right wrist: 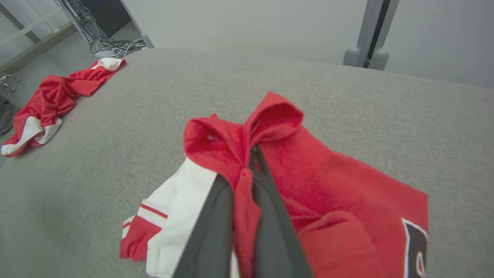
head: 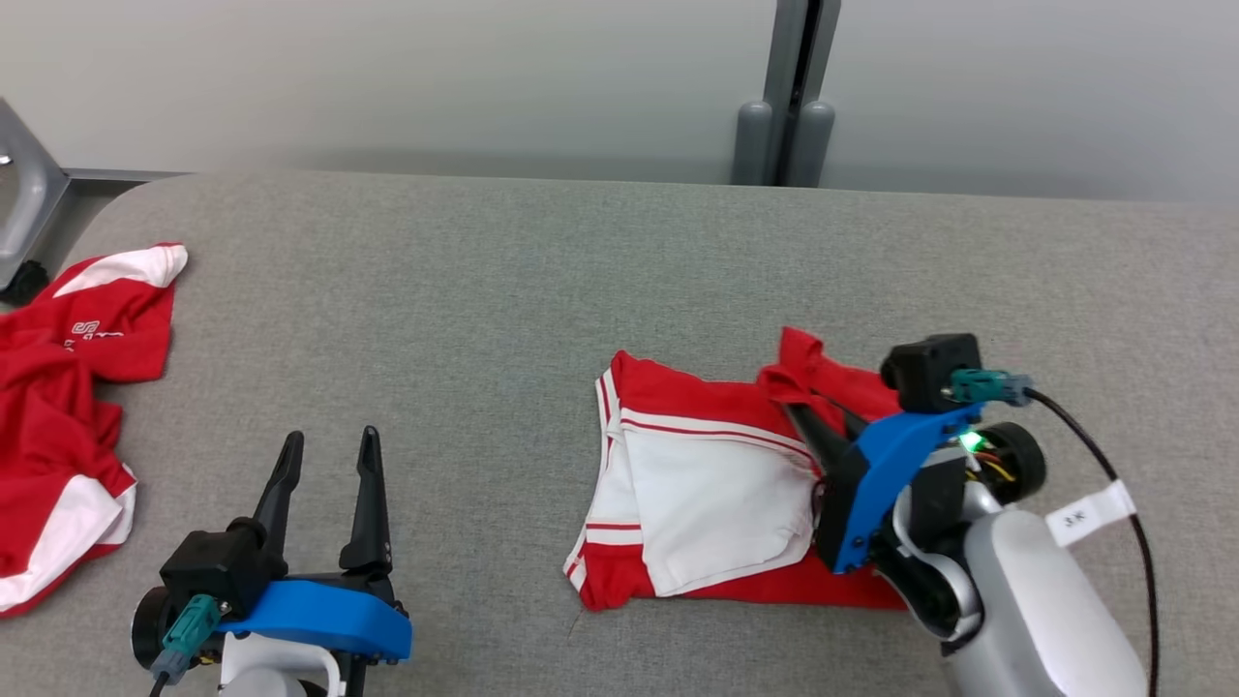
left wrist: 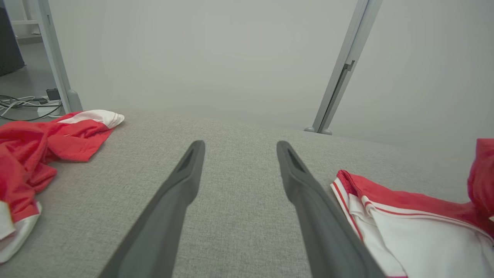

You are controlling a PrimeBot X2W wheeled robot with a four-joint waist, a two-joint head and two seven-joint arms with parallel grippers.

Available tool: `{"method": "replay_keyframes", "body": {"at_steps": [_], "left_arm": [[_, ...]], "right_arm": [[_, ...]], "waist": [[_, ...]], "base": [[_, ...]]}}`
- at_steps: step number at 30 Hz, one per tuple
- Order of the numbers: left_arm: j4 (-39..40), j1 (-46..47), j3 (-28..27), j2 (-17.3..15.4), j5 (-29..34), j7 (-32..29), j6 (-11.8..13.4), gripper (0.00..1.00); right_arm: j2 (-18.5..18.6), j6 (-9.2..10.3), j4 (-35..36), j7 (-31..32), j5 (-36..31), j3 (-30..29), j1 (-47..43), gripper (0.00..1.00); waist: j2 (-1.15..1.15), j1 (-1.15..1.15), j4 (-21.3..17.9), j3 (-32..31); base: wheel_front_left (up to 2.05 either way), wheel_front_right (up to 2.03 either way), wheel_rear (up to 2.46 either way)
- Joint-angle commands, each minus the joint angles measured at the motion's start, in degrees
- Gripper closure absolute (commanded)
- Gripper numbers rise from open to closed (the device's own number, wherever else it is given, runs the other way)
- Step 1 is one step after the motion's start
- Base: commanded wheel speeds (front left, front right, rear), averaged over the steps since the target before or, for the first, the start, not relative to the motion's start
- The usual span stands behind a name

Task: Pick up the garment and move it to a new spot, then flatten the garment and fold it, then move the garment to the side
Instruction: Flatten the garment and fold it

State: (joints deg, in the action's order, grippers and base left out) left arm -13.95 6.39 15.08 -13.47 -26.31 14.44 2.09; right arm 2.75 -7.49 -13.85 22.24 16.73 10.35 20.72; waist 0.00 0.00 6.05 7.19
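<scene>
Right end effector [right wrist: 251,152] closest to lens, head view 4 o'clock, clenched on a red ridge of cloth at the garment's 1 o'clock edge. Grey surface [head: 484,290] runs across the whole frame. Garment [head: 716,484], red with a white panel, lies at 4 o'clock, looks partly folded and mostly flat, with the pinched ridge bunched up off the surface. Second red-white garment [head: 68,387] is crumpled at 9 o'clock, well apart. Left end effector [head: 331,438] at 7 o'clock, released, fingers spread, grasping nothing, clear of both garments.

Step, my read: carrying this edge over for a fold, or starting the shift aside; can't tell which. To do it well: lift low, pull slow and straight so the layers travel together. Only a thin ridge is gripped, so lower layers may lag and the white panel could slide open. Left could pin the garment's 9 o'clock edge.
</scene>
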Motion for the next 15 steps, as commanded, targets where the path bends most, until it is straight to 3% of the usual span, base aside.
{"method": "replay_keyframes", "body": {"at_steps": [1,15], "left_arm": [[0.31,0.89,0.09,-0.15,-0.18,-0.15,-0.10,0.00],[-1.31,2.74,2.15,1.13,-0.05,-0.07,-1.06,0.00]], "right_arm": [[0.27,-0.01,-1.64,-1.18,1.48,1.85,1.78,1.00],[0.26,-0.02,-23.07,-10.43,9.44,12.77,14.49,1.00]], "waist": [[0.00,0.00,0.70,0.33],[0.00,0.00,6.05,2.22]], "base": [[0.00,0.00,0.00],[0.00,0.00,0.00]]}}
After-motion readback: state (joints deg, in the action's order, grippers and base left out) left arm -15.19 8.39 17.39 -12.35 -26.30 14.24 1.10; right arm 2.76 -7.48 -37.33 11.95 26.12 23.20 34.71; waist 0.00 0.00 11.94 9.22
